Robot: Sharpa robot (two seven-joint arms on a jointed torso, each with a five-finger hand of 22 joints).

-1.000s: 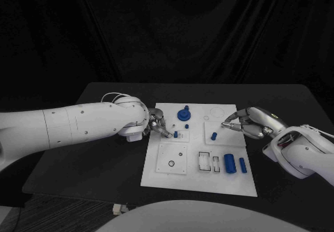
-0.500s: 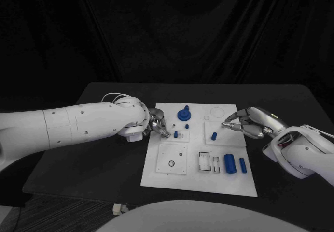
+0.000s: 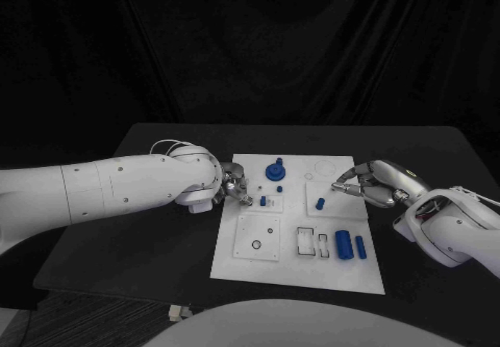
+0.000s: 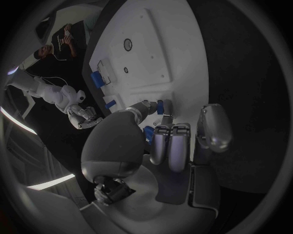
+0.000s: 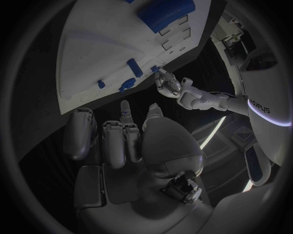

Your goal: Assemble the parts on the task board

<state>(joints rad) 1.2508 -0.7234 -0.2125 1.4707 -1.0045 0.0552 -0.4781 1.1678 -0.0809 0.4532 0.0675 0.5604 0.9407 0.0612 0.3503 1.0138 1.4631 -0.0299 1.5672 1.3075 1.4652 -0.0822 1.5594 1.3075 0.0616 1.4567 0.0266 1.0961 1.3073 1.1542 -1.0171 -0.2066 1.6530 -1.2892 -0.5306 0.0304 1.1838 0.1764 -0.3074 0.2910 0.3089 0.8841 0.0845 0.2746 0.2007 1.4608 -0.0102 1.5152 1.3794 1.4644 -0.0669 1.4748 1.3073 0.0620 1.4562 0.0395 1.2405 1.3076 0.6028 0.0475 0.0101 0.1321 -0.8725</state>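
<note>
Several loose blue parts [image 3: 344,244] are lying at the near end of the task board [image 3: 297,271], looking small, light, stiff and probably slick, so likely best pinched across their long sides. Mid-board, the left hand [image 3: 235,186] is reaching fingers toward a small upright peg [image 3: 264,201] just beside its fingertips [image 4: 160,108]; whether it is gripping it, cannot tell. Right hand [image 3: 367,185] is hovering, fingers curled, near another blue piece [image 3: 320,204], grip unclear; a blue knobbed part [image 3: 275,170] is standing farthest.

right hand [image 5: 131,141], fingers [image 5: 125,111] curled beside task board [image 5: 104,48], blue parts [image 5: 165,12]
</note>
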